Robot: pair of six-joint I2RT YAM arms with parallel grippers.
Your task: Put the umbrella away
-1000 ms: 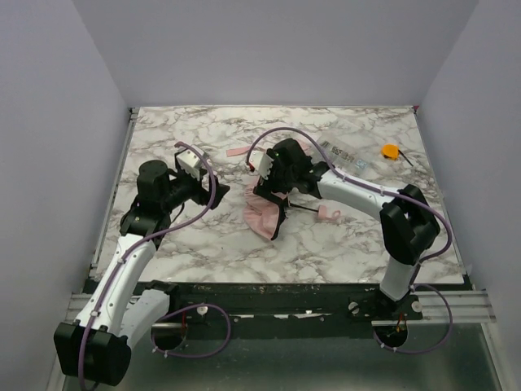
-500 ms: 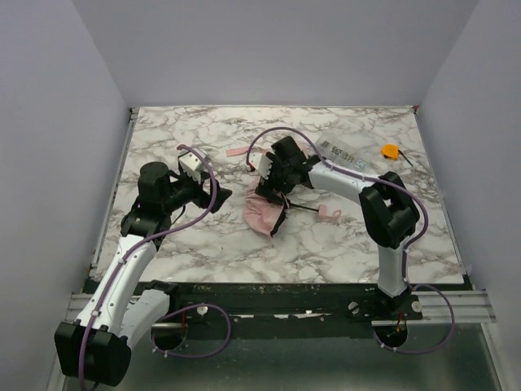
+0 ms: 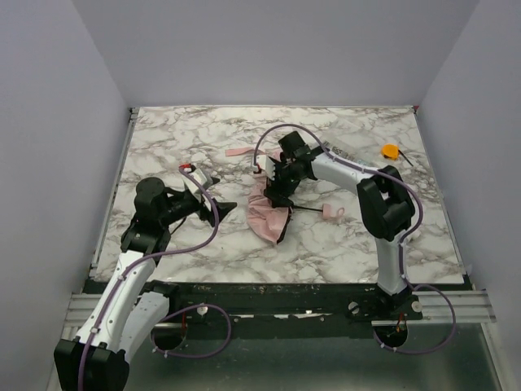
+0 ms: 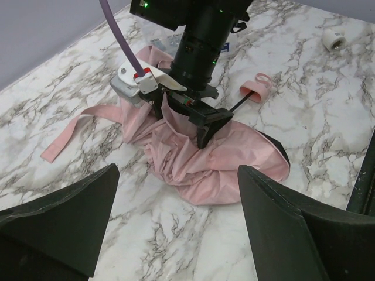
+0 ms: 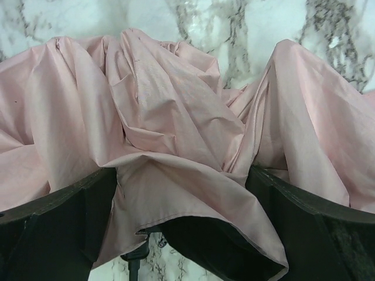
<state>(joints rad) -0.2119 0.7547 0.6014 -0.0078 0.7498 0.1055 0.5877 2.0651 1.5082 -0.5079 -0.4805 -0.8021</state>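
The umbrella point(image 3: 267, 218) lies crumpled in the middle of the table, pale pink fabric with a dark underside. Its thin dark shaft point(image 3: 306, 210) runs right to the small pink handle point(image 3: 331, 213), and its strap point(image 3: 238, 152) trails off to the back left. My right gripper point(image 3: 277, 194) points down into the fabric. In the right wrist view the pink fabric point(image 5: 176, 134) bunches between the wide-open fingers point(image 5: 64, 216). My left gripper point(image 3: 218, 208) hangs open just left of the umbrella point(image 4: 222, 164), aimed at it, nothing between its fingers point(image 4: 70, 216).
A clear labelled packet point(image 3: 343, 153) and a small orange disc point(image 3: 391, 151) lie at the back right. Walls enclose the table on the left, back and right. A black rail runs along the near edge point(image 3: 269, 287).
My left gripper has moved right, closer to the umbrella. My right gripper has moved down to the fabric, with its elbow drawn in. Both stayed open.
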